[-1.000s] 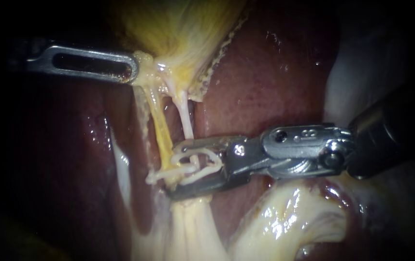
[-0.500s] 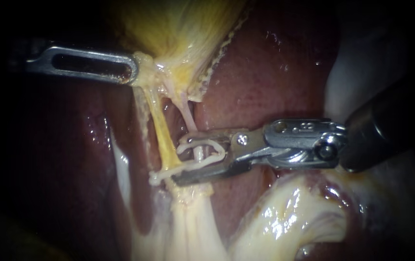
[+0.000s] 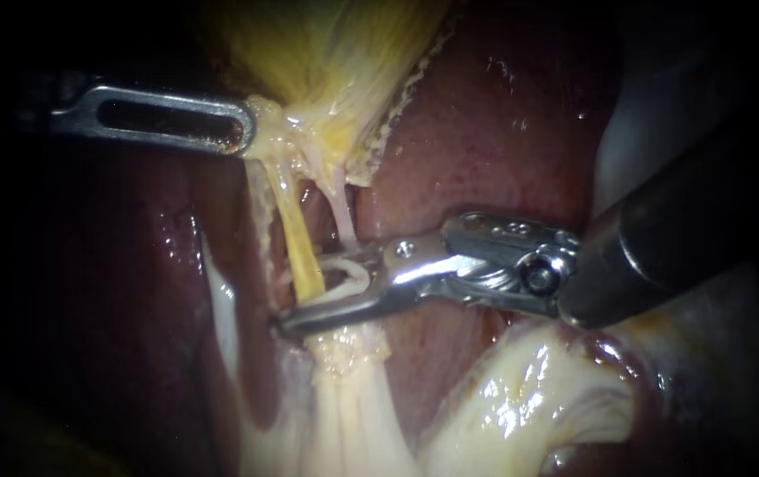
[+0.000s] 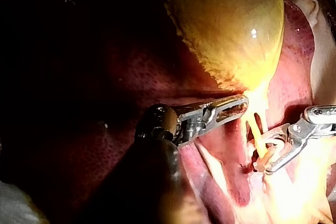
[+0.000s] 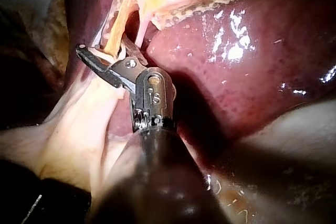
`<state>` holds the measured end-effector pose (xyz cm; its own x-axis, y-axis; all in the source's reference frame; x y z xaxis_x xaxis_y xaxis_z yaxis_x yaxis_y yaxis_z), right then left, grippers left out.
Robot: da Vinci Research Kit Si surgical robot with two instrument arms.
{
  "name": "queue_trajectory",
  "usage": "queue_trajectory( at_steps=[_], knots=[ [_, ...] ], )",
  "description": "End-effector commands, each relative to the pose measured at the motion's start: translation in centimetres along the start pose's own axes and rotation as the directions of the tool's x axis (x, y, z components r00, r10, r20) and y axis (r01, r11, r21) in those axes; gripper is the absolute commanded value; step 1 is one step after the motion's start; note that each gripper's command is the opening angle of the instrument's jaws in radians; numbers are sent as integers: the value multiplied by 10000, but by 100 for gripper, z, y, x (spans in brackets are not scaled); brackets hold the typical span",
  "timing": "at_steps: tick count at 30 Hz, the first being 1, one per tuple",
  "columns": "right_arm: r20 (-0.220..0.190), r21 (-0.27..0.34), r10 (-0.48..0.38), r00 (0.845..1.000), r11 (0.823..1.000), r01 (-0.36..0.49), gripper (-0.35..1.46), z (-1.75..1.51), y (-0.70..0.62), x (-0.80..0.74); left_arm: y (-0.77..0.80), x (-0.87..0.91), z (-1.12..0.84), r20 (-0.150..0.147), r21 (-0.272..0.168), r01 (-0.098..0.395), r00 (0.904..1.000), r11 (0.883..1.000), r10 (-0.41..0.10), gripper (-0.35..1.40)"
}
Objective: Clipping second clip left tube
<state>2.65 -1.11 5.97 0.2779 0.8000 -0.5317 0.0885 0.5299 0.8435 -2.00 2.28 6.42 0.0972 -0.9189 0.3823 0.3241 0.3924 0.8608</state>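
Left tube [image 3: 295, 231]: yellow, taut, strung from the neck of the gallbladder [image 3: 326, 53] down between the jaws of the right instrument [image 3: 311, 293]. Crossed there by a white clip [image 3: 350, 276], seated in that hand and touched by both jaws. Hand still wide open, not pressed home, with the lower jaw reaching past the tube's far edge. Paler right tube [image 3: 340, 212] just beside, dropping behind the upper jaw. Above, left instrument [image 3: 244, 132], hand closed on the gallbladder neck by the look of it, holding both tubes stretched over the liver [image 3: 485, 132].

Possible trouble from here: right tube caught in the same clip, given their closeness inside the open jaws. Also a clip closing askew, or only part way across, through any twist of the hand. Also tearing at the neck from too hard a pull.

Clip loop and gap between the two tubes plainest from the endoscope. From the left wrist, the gallbladder's full rounded body. From the right wrist, lower jaw tip clear beyond the left tube, the clip itself hardly visible.
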Motion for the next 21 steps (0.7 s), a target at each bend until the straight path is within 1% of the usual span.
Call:
queue_trajectory(
  at_steps=[1, 4, 7, 10, 13, 15, 18, 21],
  knots=[
    [-110, 162, 8, 9999, 9999, -6, 49, 0, -4, 3, 0, 0, 0, 0, -3, 1, 10000, 10000, -1, -35],
    [-306, 578, 84, 9995, 9983, -66, 49, -1, -16, 12, 0, 0, 0, -1, -2, 1, 10000, 10000, -1, -35],
    [-388, 899, 110, 9992, 9959, -75, 48, -3, -29, 19, 0, 0, 0, -1, -1, 1, 10000, 10000, -1, -35],
    [-417, 1109, 117, 9991, 9938, -70, 46, -4, -38, 23, 0, 0, -1, -2, -1, 1, 10000, 10000, -1, -35],
    [-367, 1200, 104, 9993, 9928, -59, 42, -3, -41, 23, 0, 0, -1, -2, -1, 1, 10000, 10000, -1, -35],
    [-363, 1206, 102, 9993, 9927, -57, 38, -3, -41, 23, 0, 0, -1, -1, -1, 1, 10000, 10000, -1, -35],
    [-348, 1206, 220, 9992, 9925, -176, 29, -4, -39, 23, 0, 0, -1, -1, -2, 1, 10000, 10000, -1, -35],
    [-326, 1214, 332, 9989, 9922, -290, 15, -5, -39, 22, 0, 0, 0, -1, -2, 1, 10000, 10000, -1, -35]
  ],
)
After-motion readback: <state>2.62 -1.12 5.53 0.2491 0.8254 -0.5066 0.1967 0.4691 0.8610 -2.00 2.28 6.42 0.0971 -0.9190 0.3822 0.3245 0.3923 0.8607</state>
